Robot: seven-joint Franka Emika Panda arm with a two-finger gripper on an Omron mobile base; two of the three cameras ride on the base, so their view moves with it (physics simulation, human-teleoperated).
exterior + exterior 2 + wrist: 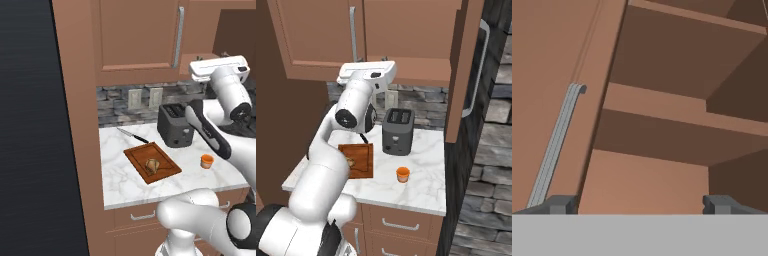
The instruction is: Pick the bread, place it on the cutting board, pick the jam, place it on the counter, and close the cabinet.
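The tan bread (pixel 152 164) (pixel 351 162) lies on the reddish cutting board (pixel 138 156) (pixel 362 152). To the board's right, the orange jam (pixel 207 161) (pixel 402 174) stands on the marble counter (pixel 120 181) (pixel 423 187). The cabinet's right door (pixel 463 60) is swung open, while its left door (pixel 135 35) is shut. My gripper (pixel 639 205) is open and holds nothing. It is raised in front of the open cabinet's bare shelves (pixel 677 100), with the white hand (pixel 220 67) (pixel 367 70) at about the height of the cabinet's bottom edge.
A dark toaster (pixel 175 125) (pixel 398 131) stands at the back of the counter, and a knife (pixel 132 135) lies behind the board. The open door's bar handle (pixel 479 70) juts out on the right. Drawers (pixel 401 222) sit under the counter.
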